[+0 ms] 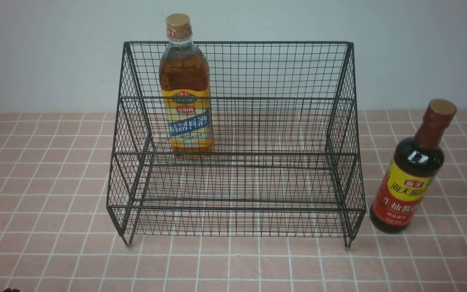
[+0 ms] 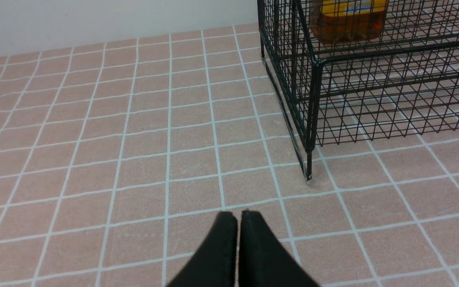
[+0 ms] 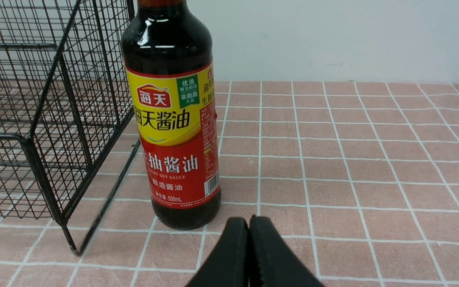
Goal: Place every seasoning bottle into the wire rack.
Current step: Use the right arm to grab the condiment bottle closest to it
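Left tool [image 2: 239, 215] clenched, nothing between fingertips, over tiled surface [image 2: 142, 167] near the rack's left front leg. Right tool [image 3: 248, 221] also clenched and empty, near the dark bottle, not touching it. Wire rack [image 1: 235, 154]: black mesh, two stepped tiers, short legs, stands on the pink tiled surface before a pale wall [image 1: 55, 52]. Amber bottle [image 1: 185, 101], gold cap, yellow-blue label, is upright inside the rack, rear upper tier, toward the left side; its cap rises above the rack's top edge. Dark bottle [image 1: 412, 170], red-brown neck, yellow-red label, is outside the rack, upright on the surface just beside its right side, label facing the robot. At the front view's bottom left corner, small dark bit, too little to identify.
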You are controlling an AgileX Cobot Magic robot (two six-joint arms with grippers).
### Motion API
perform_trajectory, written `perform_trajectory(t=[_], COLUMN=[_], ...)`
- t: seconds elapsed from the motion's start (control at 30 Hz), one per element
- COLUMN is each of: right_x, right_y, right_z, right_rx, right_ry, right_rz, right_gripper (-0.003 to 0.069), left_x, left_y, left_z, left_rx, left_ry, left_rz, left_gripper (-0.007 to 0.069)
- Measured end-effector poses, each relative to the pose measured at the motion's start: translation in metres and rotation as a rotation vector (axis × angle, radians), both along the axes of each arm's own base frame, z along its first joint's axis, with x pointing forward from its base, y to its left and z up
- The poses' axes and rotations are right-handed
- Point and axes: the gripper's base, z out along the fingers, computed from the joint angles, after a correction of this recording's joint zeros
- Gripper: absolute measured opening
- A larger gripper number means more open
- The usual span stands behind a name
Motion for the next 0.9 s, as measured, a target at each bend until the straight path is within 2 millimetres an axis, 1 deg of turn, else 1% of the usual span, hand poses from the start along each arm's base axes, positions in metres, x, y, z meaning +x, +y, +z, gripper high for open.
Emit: perform_trajectory(t=[0.4,0.53,0.63,0.7,0.73,0.77,0.8,0.83,0.9], right_x=[0.0,0.0,0.001,0.002,0.002,0.001,-0.001,-0.004,-0.01], right_y=[0.0,-0.001,-0.001,-0.001,-0.001,-0.002,-0.003,-0.004,-0.006], right_z=[0.0,0.0,0.004,0.016,0.019,0.033,0.04,0.05,0.062], right_rx=[-0.001,-0.04,-0.054,-0.017,-0.009,0.034,0.059,0.096,0.131], right_ry=[0.0,-0.004,-0.06,-0.201,-0.235,-0.387,-0.468,-0.586,-0.73], right_rz=[0.0,0.002,-0.002,-0.013,-0.016,-0.028,-0.033,-0.039,-0.042], right_gripper=[-0.0012,-0.0012,-0.0012,-0.0012,-0.0012,-0.0012,-0.0012,-0.0012,-0.0012], left_x=[0.0,0.0,0.0,0.0,0.0,0.0,0.0,0.0,0.0], left_y=[0.0,0.0,0.0,0.0,0.0,0.0,0.0,0.0,0.0], left_z=[0.0,0.0,0.0,0.0,0.0,0.0,0.0,0.0,0.0], left_rx=[0.001,0.001,0.001,0.001,0.001,0.001,0.001,0.001,0.001], left_ry=[0.001,0.001,0.001,0.001,0.001,0.001,0.001,0.001,0.001], left_rz=[0.0,0.0,0.0,0.0,0.0,0.0,0.0,0.0,0.0], left_gripper=[-0.0007,-0.0007,-0.0007,-0.0007,-0.0007,-0.0007,-0.0007,-0.0007,-0.0007])
